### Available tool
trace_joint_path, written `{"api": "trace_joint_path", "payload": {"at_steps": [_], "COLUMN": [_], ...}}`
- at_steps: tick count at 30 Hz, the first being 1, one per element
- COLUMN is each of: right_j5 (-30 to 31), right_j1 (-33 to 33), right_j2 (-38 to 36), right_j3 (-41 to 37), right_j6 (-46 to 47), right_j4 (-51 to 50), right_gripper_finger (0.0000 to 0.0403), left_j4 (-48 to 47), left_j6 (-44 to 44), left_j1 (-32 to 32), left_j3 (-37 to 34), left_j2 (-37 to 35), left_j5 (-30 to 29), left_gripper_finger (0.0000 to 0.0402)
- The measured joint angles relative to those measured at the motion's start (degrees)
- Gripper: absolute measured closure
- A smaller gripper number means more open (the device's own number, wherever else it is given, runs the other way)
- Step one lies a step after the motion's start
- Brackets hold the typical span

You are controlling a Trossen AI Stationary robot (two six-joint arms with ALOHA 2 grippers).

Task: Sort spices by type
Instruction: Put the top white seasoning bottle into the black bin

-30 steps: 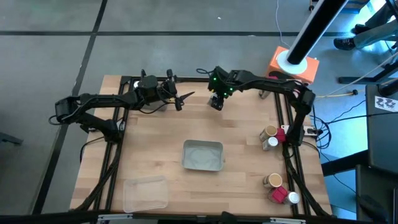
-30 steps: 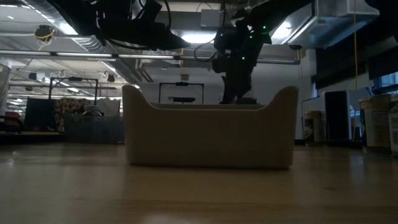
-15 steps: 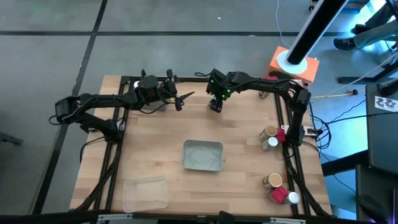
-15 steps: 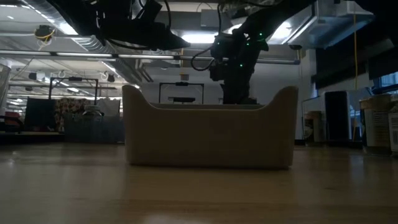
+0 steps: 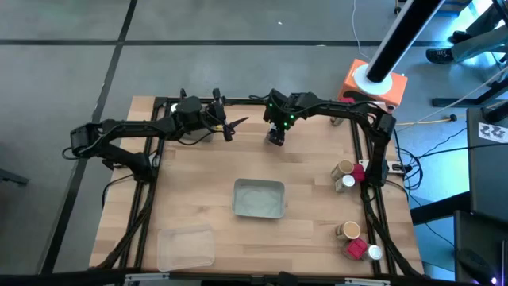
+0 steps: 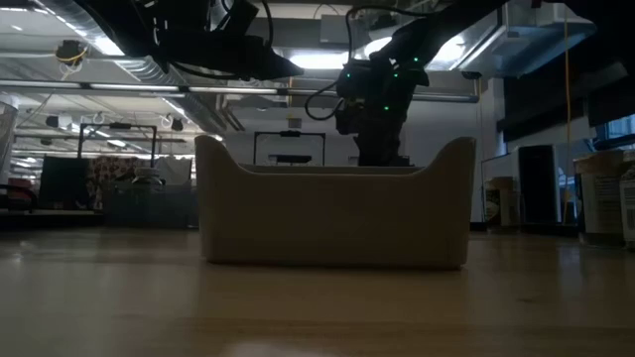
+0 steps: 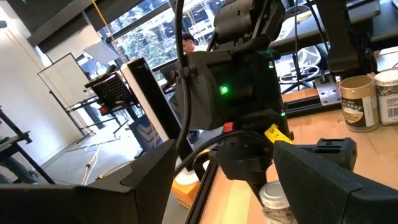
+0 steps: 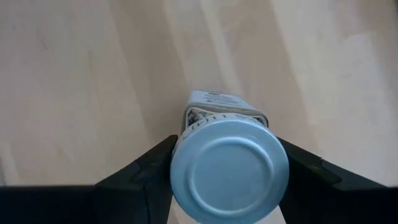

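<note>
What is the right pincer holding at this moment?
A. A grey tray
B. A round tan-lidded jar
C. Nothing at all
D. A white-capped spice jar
D: in the right wrist view the right pincer has a finger on each side of a white-capped spice jar, seen cap-on above the bare table.

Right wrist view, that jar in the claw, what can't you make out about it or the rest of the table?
- Jar, right wrist view: cap covers the body; label unreadable, type unknown.
- Right claw, high view: too small to show the jar.
- Grey tray, low view: its wall hides whatever is inside.
- Spices, high view: labels too small.
</note>
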Motion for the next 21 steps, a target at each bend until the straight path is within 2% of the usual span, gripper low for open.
{"api": "trace_joint_path", "payload": {"at_steps": [18, 21], "right_j5": [-0.87, -0.86], "right_j1": [0.11, 0.34], "right_j2": [0.26, 0.26], "right_j3": [0.00, 0.00], "right_j6": [-1.18, -1.09], "right_j4": [3.01, 3.19], "right_gripper_finger": [0.0180, 0.0168], "left_j4": [-0.01, -0.02], "left_j6": [0.00, -0.01], "left_j1": [0.00, 0.00], "left_j3": [-0.01, -0.01], "left_j2": [0.00, 0.00], "left_j5": [0.00, 0.00], "left_gripper_finger": [0.0144, 0.0144]}}
